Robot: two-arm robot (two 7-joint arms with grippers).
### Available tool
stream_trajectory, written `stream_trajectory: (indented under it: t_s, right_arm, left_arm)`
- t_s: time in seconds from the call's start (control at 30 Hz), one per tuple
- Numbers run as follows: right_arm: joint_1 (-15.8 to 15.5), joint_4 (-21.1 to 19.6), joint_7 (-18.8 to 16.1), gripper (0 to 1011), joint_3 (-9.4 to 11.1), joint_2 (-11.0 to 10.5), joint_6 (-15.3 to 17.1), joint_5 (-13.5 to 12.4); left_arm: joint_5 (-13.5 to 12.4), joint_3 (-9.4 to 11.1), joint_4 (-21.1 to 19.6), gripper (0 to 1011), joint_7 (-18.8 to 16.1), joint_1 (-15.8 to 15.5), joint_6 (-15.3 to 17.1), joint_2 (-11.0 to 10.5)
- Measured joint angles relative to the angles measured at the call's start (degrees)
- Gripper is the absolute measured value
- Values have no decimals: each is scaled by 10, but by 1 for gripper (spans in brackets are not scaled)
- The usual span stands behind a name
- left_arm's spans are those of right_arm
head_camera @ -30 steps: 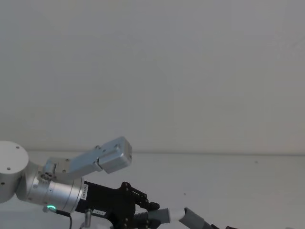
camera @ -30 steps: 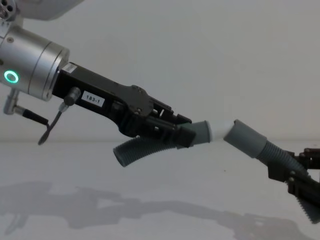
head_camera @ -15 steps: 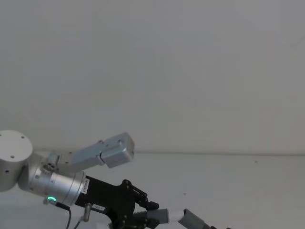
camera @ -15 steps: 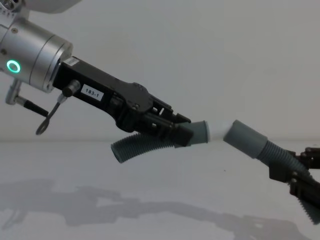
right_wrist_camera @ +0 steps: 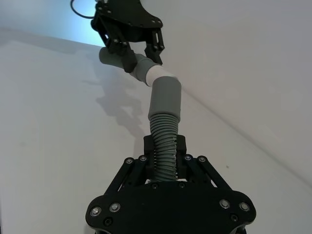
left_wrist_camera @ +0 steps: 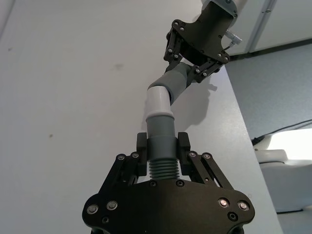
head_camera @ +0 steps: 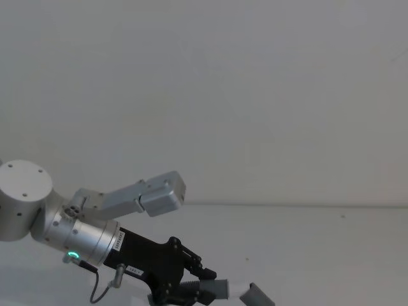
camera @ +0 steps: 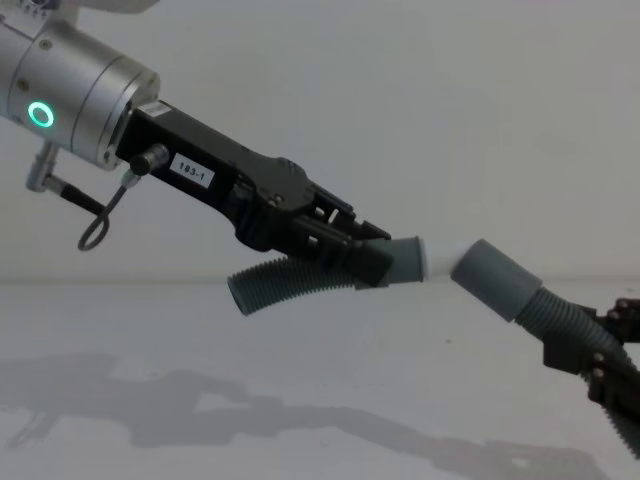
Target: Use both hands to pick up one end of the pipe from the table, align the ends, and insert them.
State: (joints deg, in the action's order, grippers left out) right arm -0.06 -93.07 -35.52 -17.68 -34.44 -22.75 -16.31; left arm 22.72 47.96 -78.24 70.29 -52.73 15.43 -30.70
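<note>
Left gripper is clamped on the white-tipped hose, and right gripper on the socket hose. Both hoses hang above the surface, with the tip meeting the socket mouth at an angle.

txt: "183-1" | white sticker | on L hand body

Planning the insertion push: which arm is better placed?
Probably left. The left claw grips close behind the white tip; the right claw holds ribbed hose farther from its socket cuff, which may flex.
</note>
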Motion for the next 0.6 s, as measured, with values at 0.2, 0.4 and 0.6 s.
stream_trajectory:
  t_s: [0.2,0.4,0.6]
  right_arm:
    - [1,5,-12,212,-2,-5,-20,-1]
    - [1,6,-18,212,-2,-10,-29,-3]
    - [0,6,-21,212,-3,-14,-29,-6]
  left_arm:
    - [1,10,7,332,15,-13,4,3]
    - [2,16,6,332,25,-21,13,2]
    - [4,25,-3,332,35,-28,29,-2]
